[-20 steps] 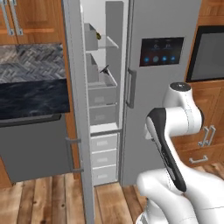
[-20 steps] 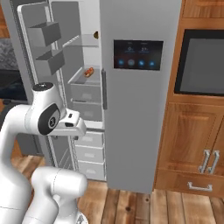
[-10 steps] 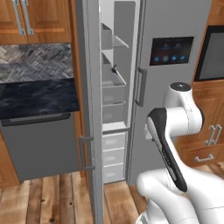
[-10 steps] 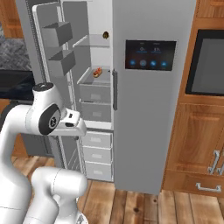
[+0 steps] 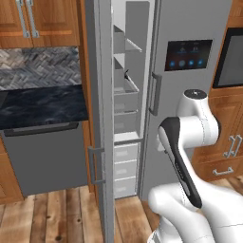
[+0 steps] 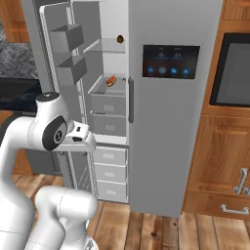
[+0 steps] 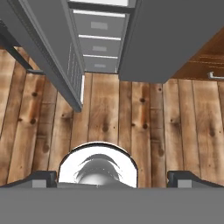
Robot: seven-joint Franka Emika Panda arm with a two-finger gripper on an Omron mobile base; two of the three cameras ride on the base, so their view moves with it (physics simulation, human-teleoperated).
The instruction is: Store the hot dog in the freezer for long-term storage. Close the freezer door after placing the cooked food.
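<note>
The hot dog point(image 6: 111, 80), a tiny orange-red sausage in a tan bun, lies on a mid-height shelf inside the freezer point(image 6: 108, 105). The freezer point(image 5: 126, 99) stands open. Its door point(image 5: 102, 118) is swung out toward me, showing its edge and bar handle point(image 5: 97, 164). Grey bins point(image 6: 68, 53) hang on the freezer door's inner face point(image 6: 56, 73). My gripper point(image 7: 112, 178) is open and holds nothing. It points down at the wood floor in front of the freezer's lower drawers point(image 7: 98, 39), well below and apart from the hot dog.
A small dark brown lump point(image 6: 120, 38) sits on the upper freezer shelf. The fridge door with the dark touchscreen point(image 6: 171, 61) is shut. A black counter point(image 5: 42, 104) over a grey appliance stands left of the freezer door; wood cabinets point(image 6: 229, 146) stand at right.
The whole scene has shifted right in both base views, so the base has moved. The arm keeps its folded pose and the gripper stays open.
</note>
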